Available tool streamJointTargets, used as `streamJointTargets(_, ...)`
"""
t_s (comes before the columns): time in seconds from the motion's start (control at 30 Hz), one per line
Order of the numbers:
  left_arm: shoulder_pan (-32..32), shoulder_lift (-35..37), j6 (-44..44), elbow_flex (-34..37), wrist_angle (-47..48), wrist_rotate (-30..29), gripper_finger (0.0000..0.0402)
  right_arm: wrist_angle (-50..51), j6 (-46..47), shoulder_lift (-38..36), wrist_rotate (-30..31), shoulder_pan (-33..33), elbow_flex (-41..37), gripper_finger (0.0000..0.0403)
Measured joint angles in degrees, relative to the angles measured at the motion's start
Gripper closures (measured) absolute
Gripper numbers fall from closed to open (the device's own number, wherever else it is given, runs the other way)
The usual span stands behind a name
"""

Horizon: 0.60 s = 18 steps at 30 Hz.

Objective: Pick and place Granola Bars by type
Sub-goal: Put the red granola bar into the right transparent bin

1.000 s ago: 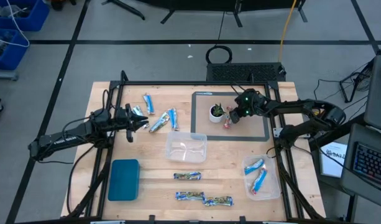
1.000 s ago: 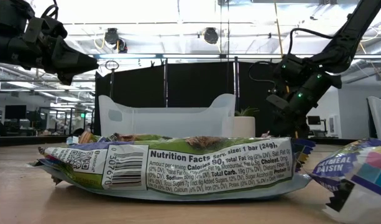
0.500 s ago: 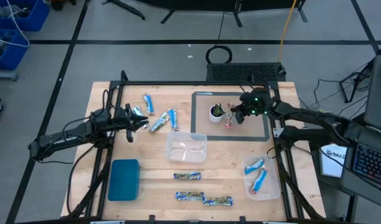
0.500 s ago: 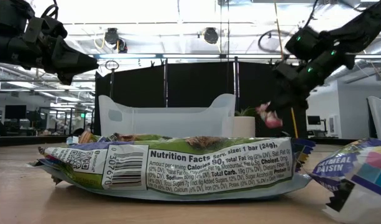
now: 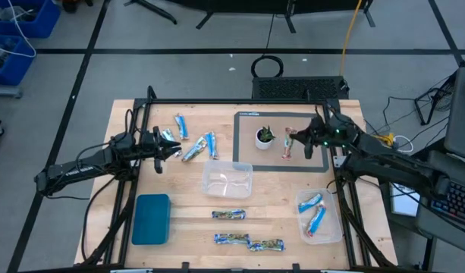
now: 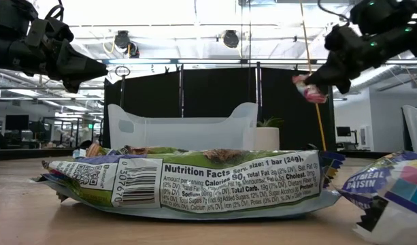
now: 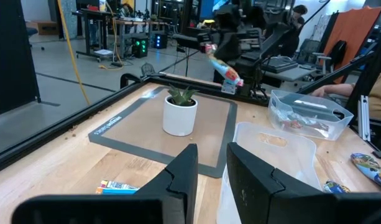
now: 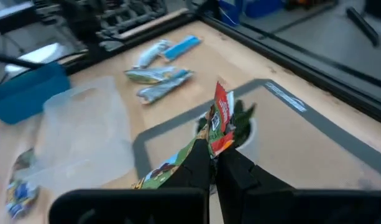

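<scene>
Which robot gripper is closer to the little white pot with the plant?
The right one. The right gripper hangs just beside the white pot, lifting a red granola bar. The left gripper is across the table, past the blue bars.

My high camera looks straight down on the whole tabletop. My low one sits at its surface, pressed close against a bar wrapper. Each wrist camera looks along its arm; both catch the white plant pot that the overhead also shows.
</scene>
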<state>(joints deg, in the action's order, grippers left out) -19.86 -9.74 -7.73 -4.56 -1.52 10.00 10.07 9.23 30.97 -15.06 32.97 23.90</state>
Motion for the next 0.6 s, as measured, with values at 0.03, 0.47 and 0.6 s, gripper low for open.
streamJointTargets(0.03, 0.0, 0.0, 0.0, 0.0, 0.0, 0.0, 0.0309, -0.4, -0.1, -1.3, 0.0, -1.0, -0.8, 0.0402)
streamJointTargets(0.47, 0.0, 0.0, 0.0, 0.0, 0.0, 0.0, 0.0309, -21.2, 4.6, -7.3, 9.4, -19.4, -11.7, 0.0403)
streamJointTargets(0.6, 0.0, 0.0, 0.0, 0.0, 0.0, 0.0, 0.0309, -23.0, 4.3, -6.4, 12.3, -25.5, -11.7, 0.0403)
